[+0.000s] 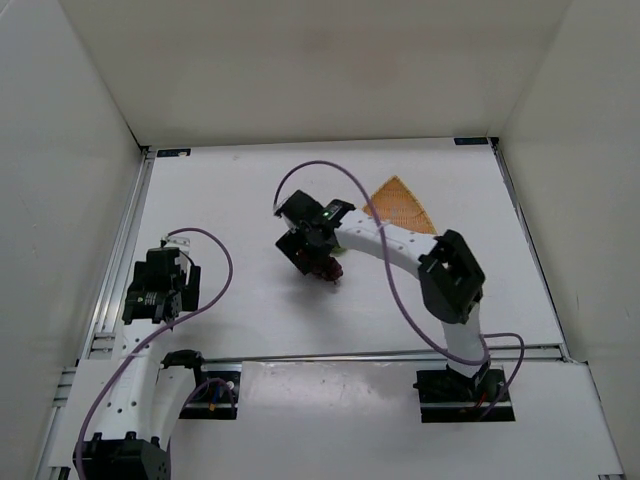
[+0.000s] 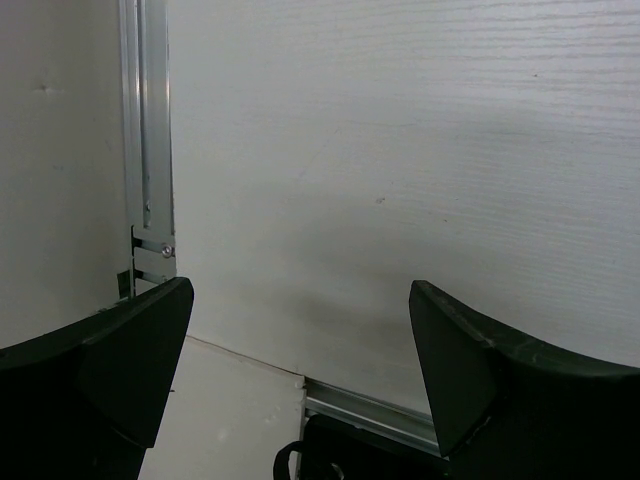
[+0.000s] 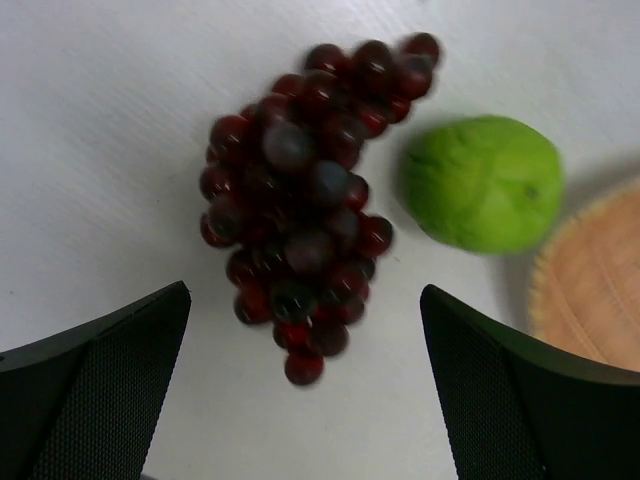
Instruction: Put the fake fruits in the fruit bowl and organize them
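A: From above, what is lost to view?
B: The right arm [image 1: 385,243] covers most of the grapes [image 1: 329,269], leaving a dark scrap at mid-frame; the lime [image 3: 482,183] is mostly hidden there.
A: The basket [image 1: 402,205]?
B: Its lower edge is under the arm; the wrist view's right edge crops it.

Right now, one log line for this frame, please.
right gripper: open over grapes | lime: beside grapes | both outside bowl | left gripper: open, holding nothing
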You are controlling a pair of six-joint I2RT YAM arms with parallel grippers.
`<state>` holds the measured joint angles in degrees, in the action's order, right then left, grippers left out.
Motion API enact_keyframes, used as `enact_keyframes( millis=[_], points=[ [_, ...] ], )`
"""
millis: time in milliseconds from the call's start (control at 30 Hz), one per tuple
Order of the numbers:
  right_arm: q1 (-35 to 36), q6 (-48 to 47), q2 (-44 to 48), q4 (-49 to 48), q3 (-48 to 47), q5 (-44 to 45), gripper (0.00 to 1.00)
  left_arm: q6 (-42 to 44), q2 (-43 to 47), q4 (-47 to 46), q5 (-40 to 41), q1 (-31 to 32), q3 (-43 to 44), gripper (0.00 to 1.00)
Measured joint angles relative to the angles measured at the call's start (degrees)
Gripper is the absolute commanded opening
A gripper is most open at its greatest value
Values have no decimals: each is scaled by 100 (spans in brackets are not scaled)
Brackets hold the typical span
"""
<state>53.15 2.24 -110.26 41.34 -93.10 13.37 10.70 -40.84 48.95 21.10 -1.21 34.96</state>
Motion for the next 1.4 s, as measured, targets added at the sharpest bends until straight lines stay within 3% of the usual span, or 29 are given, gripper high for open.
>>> enact_keyframes(
  millis=[233, 300, 333, 367, 467, 600, 833, 1033, 1167, 1400],
  points=[
    [83, -168, -1366, 354, -553, 22, 100, 42, 0, 4, -52, -24, 0, 100],
    [39, -109, -1526, 485, -667, -7, 88, 44, -11, 4, -76, -24, 0, 100],
    [33, -90, -1541, 498, -719, 24, 77, 44, -22, 4, -81, -24, 0, 100],
    [28, -70, -1565, 514, -769, 17, 58, 46, -33, 9, -85, -24, 0, 100],
    [39, 39, -1591, 584, -807, 22, 39, 46, -42, 11, -87, -24, 0, 100],
    [59, 243, -1408, 608, -664, -46, 21, 46, -42, 11, -96, -24, 0, 100],
    [-216, 846, 507, 417, 291, -372, 26, 81, -44, 11, -111, -24, 0, 100],
    [-1996, 1567, 2055, -96, 490, -452, 29, 92, -55, 11, -173, -24, 0, 100],
    [-3091, 1878, 1633, 0, 308, -334, 31, 271, -162, 46, -396, -26, 48, 100],
    [-3552, 2022, -437, 551, -367, -175, 65, 870, -1012, 144, -1318, 28, 1410, 100]
  ],
)
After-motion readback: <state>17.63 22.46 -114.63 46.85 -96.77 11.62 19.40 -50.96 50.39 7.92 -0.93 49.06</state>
